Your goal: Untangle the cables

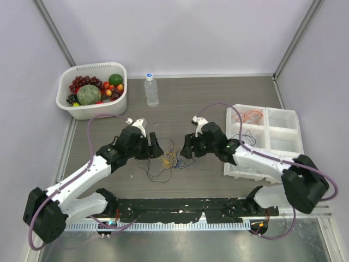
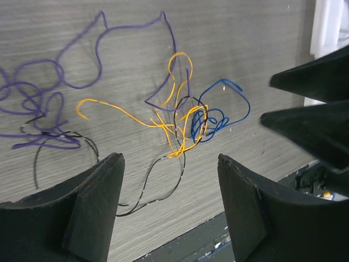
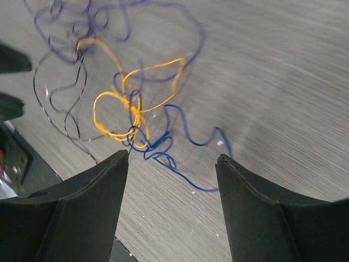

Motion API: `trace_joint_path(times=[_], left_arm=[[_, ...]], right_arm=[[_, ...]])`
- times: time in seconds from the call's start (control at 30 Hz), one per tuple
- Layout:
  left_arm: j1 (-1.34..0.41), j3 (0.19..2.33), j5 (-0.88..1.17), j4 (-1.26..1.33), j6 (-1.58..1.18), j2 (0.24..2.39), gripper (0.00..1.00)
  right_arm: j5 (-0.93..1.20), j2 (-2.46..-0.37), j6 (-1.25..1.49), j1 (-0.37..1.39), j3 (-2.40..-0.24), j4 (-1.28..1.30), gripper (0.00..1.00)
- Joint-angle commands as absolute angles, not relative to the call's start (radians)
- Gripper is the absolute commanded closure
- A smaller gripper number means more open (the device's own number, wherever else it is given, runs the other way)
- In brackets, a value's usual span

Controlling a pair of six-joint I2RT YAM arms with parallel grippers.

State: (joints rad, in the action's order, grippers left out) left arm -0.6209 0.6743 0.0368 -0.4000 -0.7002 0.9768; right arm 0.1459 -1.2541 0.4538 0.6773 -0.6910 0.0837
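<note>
The cables (image 1: 168,159) lie tangled on the table (image 1: 218,103).
The left gripper (image 2: 170,164) and the right gripper (image 3: 172,159) face the tangle from opposite sides, jaws wide, holding nothing.

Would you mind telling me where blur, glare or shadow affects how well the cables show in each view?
Top external: evenly lit and sharp, though the cables are hair-thin, with glare on the metal strip at the near edge. Left wrist: cables crisp, soft shadows beneath. Right wrist: smeared, the purple cable faintest.
</note>
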Motion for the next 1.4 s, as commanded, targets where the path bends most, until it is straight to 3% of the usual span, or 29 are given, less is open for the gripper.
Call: trace_joint_path(times=[0.0,0.17,0.3,0.37,0.5,0.53,0.57,0.6,0.73,0.83,0.97,1.1,1.37], left_arm=[[-0.624,0.675,0.179,-0.286,-0.707,1.084,0.28],[-0.624,0.699,0.227,-0.224,-0.674,1.231,0.13],[-0.623,0.698,0.239,-0.175,-0.667,1.359,0.18],[-0.624,0.683,0.238,-0.129,-0.679,1.39,0.22],[-0.624,0.667,0.212,-0.083,-0.695,1.428,0.37],[-0.623,0.669,0.197,-0.092,-0.692,1.437,0.41],[-0.623,0.67,0.175,-0.103,-0.689,1.443,0.44],[-0.623,0.673,0.161,-0.116,-0.686,1.447,0.47],[-0.621,0.675,0.085,-0.147,-0.667,1.427,0.56],[-0.612,0.673,0.023,-0.164,-0.658,1.407,0.57],[-0.575,0.681,0.009,-0.172,-0.641,1.417,0.64],[-0.526,0.687,-0.024,-0.202,-0.635,1.393,0.75],[-0.506,0.657,-0.239,-0.317,-0.594,1.132,0.91]], right_arm=[[0.242,-1.385,0.302,0.732,-0.768,-0.065,0.3],[0.245,-1.506,0.229,0.735,-0.819,-0.029,0.3],[0.233,-1.557,0.25,0.735,-0.795,-0.083,0.31],[0.236,-1.585,0.284,0.735,-0.816,-0.083,0.37],[0.192,-1.574,0.356,0.747,-0.796,-0.162,0.61],[0.178,-1.557,0.376,0.752,-0.781,-0.166,0.78],[0.148,-1.545,0.382,0.752,-0.772,-0.172,0.85],[0.134,-1.513,0.39,0.752,-0.752,-0.173,0.99],[0.043,-1.331,0.4,0.758,-0.704,-0.118,0.99],[-0.064,-1.165,0.399,0.758,-0.699,-0.019,0.99],[-0.113,-0.922,0.394,0.756,-0.79,0.112,0.99],[-0.181,-0.842,0.371,0.756,-0.895,0.196,0.99],[-0.348,-0.784,0.353,0.756,-1.031,0.247,0.99]])
